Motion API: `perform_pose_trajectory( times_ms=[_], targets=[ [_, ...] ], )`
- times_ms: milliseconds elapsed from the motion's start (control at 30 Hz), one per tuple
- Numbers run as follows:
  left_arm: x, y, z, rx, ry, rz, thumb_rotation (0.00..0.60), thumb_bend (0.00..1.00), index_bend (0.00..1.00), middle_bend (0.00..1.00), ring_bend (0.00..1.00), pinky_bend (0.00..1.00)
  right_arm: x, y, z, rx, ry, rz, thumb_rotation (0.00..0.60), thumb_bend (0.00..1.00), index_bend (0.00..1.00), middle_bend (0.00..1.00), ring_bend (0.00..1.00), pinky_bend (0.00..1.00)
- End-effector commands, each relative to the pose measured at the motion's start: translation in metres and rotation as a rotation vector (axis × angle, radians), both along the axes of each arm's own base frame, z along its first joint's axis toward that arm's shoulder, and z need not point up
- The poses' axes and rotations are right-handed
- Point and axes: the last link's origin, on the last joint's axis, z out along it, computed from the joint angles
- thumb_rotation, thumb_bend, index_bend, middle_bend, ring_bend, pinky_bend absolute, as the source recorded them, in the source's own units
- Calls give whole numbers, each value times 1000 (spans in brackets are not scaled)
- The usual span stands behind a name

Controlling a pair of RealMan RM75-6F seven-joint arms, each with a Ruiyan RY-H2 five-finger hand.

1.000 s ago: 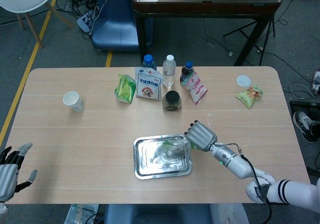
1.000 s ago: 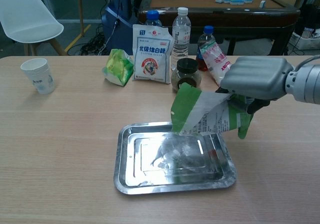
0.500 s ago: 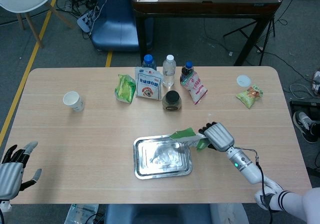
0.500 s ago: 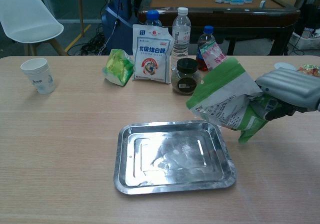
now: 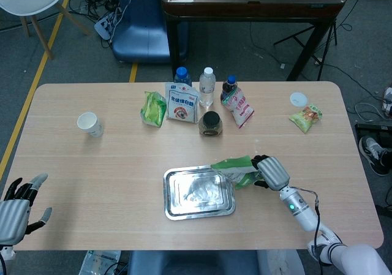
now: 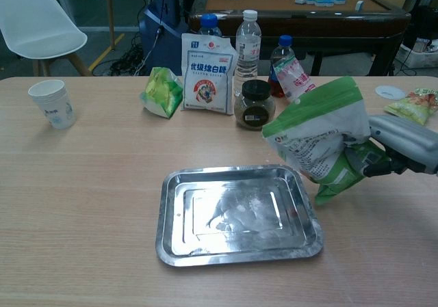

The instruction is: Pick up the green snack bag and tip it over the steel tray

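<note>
Gripping the green bag (image 6: 320, 143) in our right robot hand (image 6: 404, 145), we hold it up just off the tray's (image 6: 236, 252) right edge, its opening facing left toward the tray. Our left robot hand (image 5: 13, 209) hangs empty, fingers spread, off the counter's (image 5: 110, 165) near-left corner. Bottles and packets (image 6: 207, 63) line the counter's far side.

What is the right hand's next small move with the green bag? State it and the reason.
Probably lower the green snack bag onto the bare table right of the steel tray and let go. The right hand holds it beside the tray, no longer over it.
</note>
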Motion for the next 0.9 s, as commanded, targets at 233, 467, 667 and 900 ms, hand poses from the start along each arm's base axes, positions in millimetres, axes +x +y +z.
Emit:
perform_pose_trajectory(
  times_ms=[233,467,667,900],
  targets=[
    [-1,-1,1,2,7,3,600,312,109,153,203,45,-3,5,-13,22,-110,-61,600,224,620,495,364,388],
    [1,-1,0,1,3,-3,600,312,109,153,203,44,-8,9,-15,30,-144,-93,600,38,559,458,322,355],
    [2,0,-2,-3,2,-7,600,312,109,153,203,44,-10,11,-14,40,-161,-107,600,0,484,411,264,294],
    [3,-1,-1,-4,7,-6,600,311,108,153,203,44,-14,13,-15,62,-158,-120,600,0,386,347,189,218]
  ],
)
